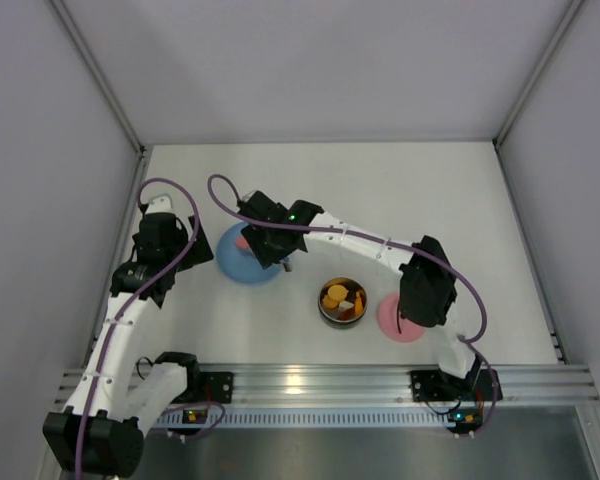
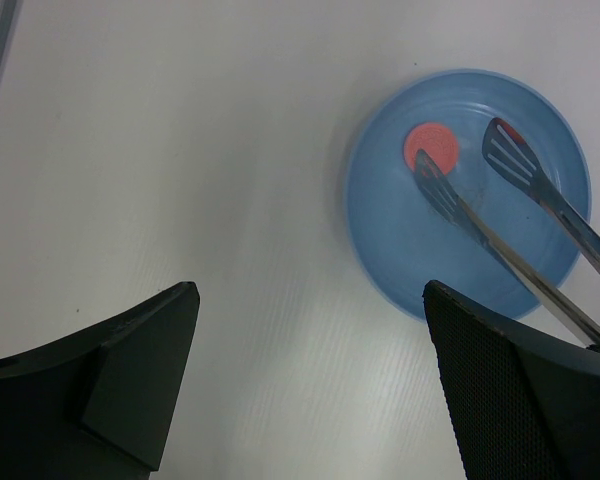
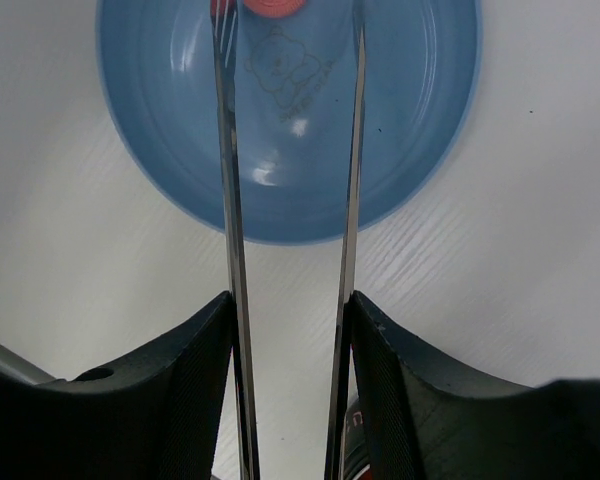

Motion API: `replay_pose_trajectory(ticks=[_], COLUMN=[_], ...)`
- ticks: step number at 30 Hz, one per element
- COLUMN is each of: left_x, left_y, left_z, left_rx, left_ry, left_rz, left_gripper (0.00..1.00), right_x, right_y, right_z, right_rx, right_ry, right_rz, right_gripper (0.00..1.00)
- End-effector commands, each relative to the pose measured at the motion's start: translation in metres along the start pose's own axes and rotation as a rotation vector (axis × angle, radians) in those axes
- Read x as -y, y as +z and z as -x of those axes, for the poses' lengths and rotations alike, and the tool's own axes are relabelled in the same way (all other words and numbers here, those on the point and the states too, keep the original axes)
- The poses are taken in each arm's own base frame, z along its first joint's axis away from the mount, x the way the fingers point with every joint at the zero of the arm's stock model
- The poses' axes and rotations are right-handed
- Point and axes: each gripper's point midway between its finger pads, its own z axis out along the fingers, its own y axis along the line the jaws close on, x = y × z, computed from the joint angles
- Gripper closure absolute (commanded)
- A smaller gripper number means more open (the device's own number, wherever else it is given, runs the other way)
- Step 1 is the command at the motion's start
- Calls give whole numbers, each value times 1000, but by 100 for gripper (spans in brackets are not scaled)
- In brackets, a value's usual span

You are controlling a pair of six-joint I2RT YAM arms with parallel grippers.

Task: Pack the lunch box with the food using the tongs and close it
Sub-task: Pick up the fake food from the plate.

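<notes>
Gripping red-orange food piece on blue plate, left of tabletop centre: set spread tongs tips astride piece, squeeze evenly, lift level. Right hand pinching tongs arms; arm stretched across, wrist angled down over plate. Left hand spread, empty, hovering beside plate. Lunch box, part-filled, near tabletop's near edge; pink lid beside it, toward right edge.
</notes>
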Motion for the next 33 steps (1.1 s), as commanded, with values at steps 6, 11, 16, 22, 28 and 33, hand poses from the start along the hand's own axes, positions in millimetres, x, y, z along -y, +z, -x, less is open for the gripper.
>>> replay_pose_trajectory(ticks=[6,11,16,22,28,33], left_x=[-2,-2,-2,-2,-2,-2], left_y=[2,1,1,1,2,1], left_z=[0,0,0,0,0,0], left_rx=[4,4,5,4,5,3], left_ry=[5,7,8,9,8,8], left_rz=[15,14,13,14,12,12], left_gripper=[1,1,1,1,1,1], right_x=[-6,-10,-10,-11,-7,-8], right_y=[-2,5,14,14,5,8], right_z=[44,41,36,35,32,27], right_rx=[131,115,97,88,90,72], right_ry=[49,48,45,48,48,43], right_rz=[41,52,48,50,46,47], right_gripper=[52,52,51,54,55,58])
